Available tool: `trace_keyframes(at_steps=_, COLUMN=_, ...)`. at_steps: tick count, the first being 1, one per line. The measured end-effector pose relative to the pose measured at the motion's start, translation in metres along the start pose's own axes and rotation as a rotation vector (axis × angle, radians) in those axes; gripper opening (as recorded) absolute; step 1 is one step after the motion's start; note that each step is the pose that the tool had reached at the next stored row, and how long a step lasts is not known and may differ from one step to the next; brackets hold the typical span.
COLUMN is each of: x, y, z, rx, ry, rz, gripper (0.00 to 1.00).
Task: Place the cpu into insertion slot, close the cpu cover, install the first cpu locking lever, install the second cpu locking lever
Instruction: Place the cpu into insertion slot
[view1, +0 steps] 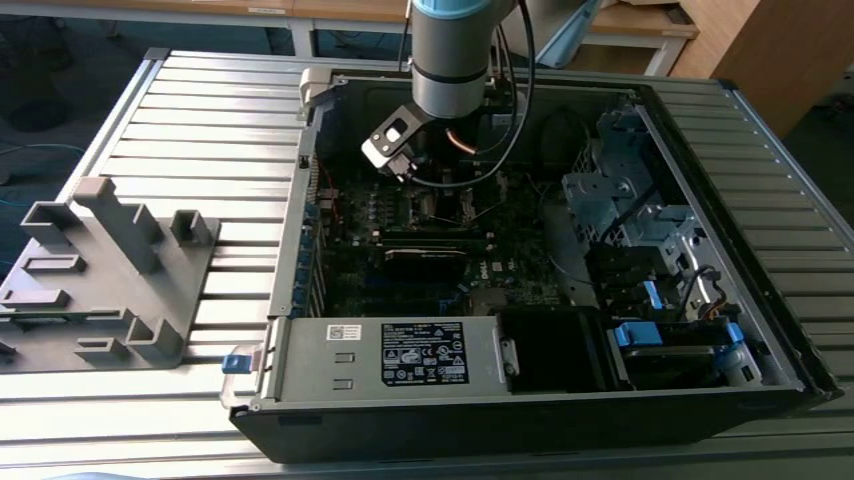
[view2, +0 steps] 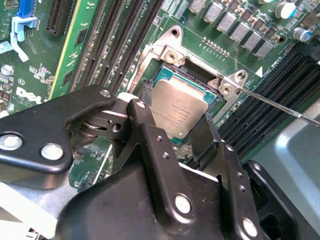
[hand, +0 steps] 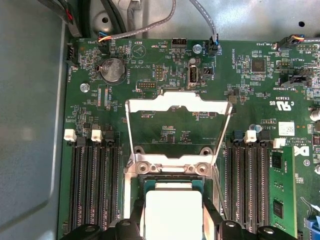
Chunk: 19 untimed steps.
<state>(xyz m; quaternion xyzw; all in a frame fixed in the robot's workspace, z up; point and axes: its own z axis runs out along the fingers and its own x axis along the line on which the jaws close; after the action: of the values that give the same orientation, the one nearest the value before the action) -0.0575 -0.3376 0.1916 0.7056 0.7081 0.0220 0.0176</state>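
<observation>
Fingers of the gripper (view2: 172, 122) stand narrow, pressed on two opposite edges of the cpu (view2: 180, 107), which lies square over the socket (view2: 172, 55) on the motherboard (hand: 165, 70); whether it is fully seated I cannot tell. The cpu cover (hand: 142, 106) stands swung open beyond the socket. One locking lever (view2: 272, 104) sticks out free beside the memory slots (hand: 92, 185). In the exterior view the arm (view1: 454, 60) reaches down into the open computer case (view1: 534, 420).

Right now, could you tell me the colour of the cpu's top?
The cpu: dull silvery grey, best in the second wrist view.
</observation>
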Motion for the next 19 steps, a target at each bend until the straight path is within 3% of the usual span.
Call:
trace_keyframes(at_steps=9, x=0.0003, y=0.0002, z=-0.0005, rx=-0.0012, ry=0.0021, rz=0.000, gripper=0.54)
trace_keyframes(at_steps=19, x=0.0001, y=0.0001, z=-0.0018, rx=-0.0004, ry=0.0005, rz=0.000, gripper=0.54)
